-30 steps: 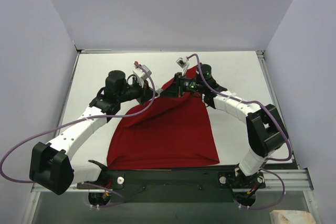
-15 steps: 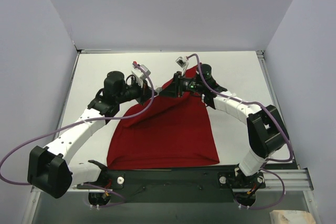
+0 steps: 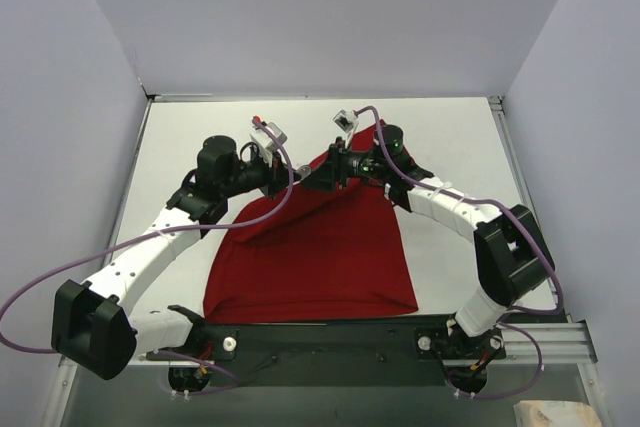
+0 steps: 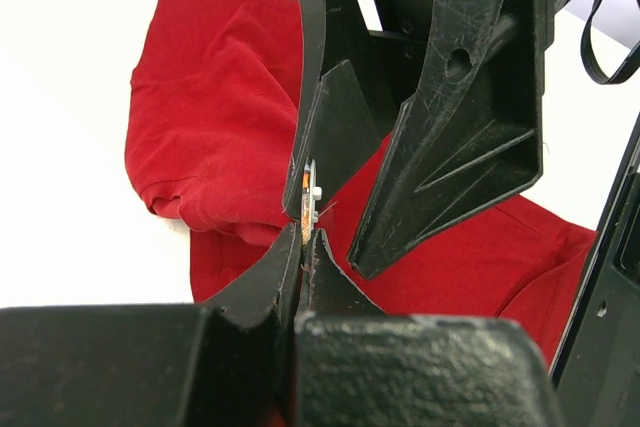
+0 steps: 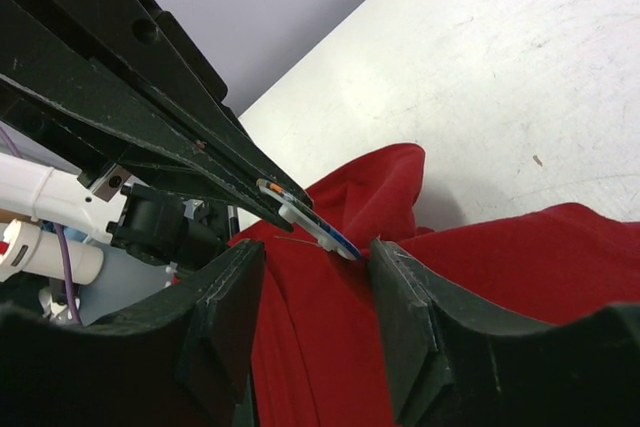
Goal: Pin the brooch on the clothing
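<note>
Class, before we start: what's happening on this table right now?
Two robot arms meet over a red T-shirt on the white table. The left gripper is shut on the tiny brooch, holding it at a raised fold of cloth. The right gripper faces it with jaws open around the brooch. Whether the pin is through the cloth cannot be seen.

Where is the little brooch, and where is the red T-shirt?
brooch [image 5: 310, 221]: right wrist view, on its thin edge, seen side-on.
red T-shirt [image 3: 320, 257]: top external view, on the flat middle of the cloth.
</note>
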### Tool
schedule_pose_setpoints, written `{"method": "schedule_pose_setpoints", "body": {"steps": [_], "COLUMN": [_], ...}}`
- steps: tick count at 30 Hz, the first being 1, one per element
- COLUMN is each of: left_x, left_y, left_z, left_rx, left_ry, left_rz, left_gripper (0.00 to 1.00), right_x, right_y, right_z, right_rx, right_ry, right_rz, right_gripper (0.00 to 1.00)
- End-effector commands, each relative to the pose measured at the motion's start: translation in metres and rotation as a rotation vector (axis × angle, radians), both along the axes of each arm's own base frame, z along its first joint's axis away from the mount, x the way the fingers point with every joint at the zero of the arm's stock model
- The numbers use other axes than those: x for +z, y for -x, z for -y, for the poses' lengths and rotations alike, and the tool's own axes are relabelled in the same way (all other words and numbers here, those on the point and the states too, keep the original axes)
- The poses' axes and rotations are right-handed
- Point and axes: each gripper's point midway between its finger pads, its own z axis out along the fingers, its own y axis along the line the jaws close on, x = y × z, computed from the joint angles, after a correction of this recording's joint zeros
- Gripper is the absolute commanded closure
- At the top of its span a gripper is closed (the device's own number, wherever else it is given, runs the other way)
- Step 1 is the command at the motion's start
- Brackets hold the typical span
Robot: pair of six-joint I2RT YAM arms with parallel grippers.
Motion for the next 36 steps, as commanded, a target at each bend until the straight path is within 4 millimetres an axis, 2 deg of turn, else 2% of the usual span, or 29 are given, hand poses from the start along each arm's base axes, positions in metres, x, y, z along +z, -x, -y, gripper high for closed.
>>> {"method": "schedule_pose_setpoints", "body": {"steps": [1, 5, 6, 9, 12, 19, 23, 26, 27, 32, 33, 36], "left_x": [0.034, 0.036, 0.036, 0.036, 0.038, 0.041, 0.043, 0.042, 0.044, 0.044, 0.044, 0.043], "left_y": [0.001, 0.002, 0.003, 0.005, 0.008, 0.014, 0.018, 0.018, 0.017, 0.014, 0.013, 0.012], "left_z": [0.005, 0.005, 0.005, 0.006, 0.009, 0.013, 0.015, 0.014, 0.013, 0.011, 0.011, 0.010], "left_rx": [-0.031, -0.039, -0.044, -0.058, -0.081, -0.124, -0.146, -0.144, -0.141, -0.125, -0.125, -0.118], "left_ry": [0.070, 0.076, 0.076, 0.082, 0.094, 0.114, 0.126, 0.126, 0.128, 0.134, 0.134, 0.138], "left_rz": [0.092, 0.095, 0.095, 0.092, 0.090, 0.086, 0.081, 0.077, 0.080, 0.073, 0.072, 0.067], "left_gripper": [1.00, 1.00, 1.00, 1.00, 1.00, 1.00, 1.00, 1.00, 1.00, 1.00, 1.00, 1.00], "right_x": [0.038, 0.054, 0.058, 0.065, 0.069, 0.063, 0.060, 0.063, 0.063, 0.060, 0.060, 0.059], "right_y": [0.008, 0.004, 0.003, 0.009, 0.014, 0.018, 0.019, 0.022, 0.023, 0.027, 0.027, 0.028], "right_z": [0.012, 0.031, 0.035, 0.037, 0.035, 0.027, 0.022, 0.020, 0.020, 0.018, 0.018, 0.018], "right_rx": [0.028, -0.001, -0.007, -0.003, 0.007, 0.039, 0.061, 0.088, 0.099, 0.121, 0.123, 0.126], "right_ry": [-0.076, -0.128, -0.136, -0.142, -0.150, -0.142, -0.144, -0.160, -0.163, -0.164, -0.165, -0.163], "right_rz": [0.143, 0.166, 0.177, 0.210, 0.227, 0.214, 0.190, 0.184, 0.179, 0.163, 0.161, 0.155], "right_gripper": [0.49, 0.33, 0.25, 0.11, 0.02, 0.00, 0.06, 0.18, 0.27, 0.44, 0.50, 0.53]}}
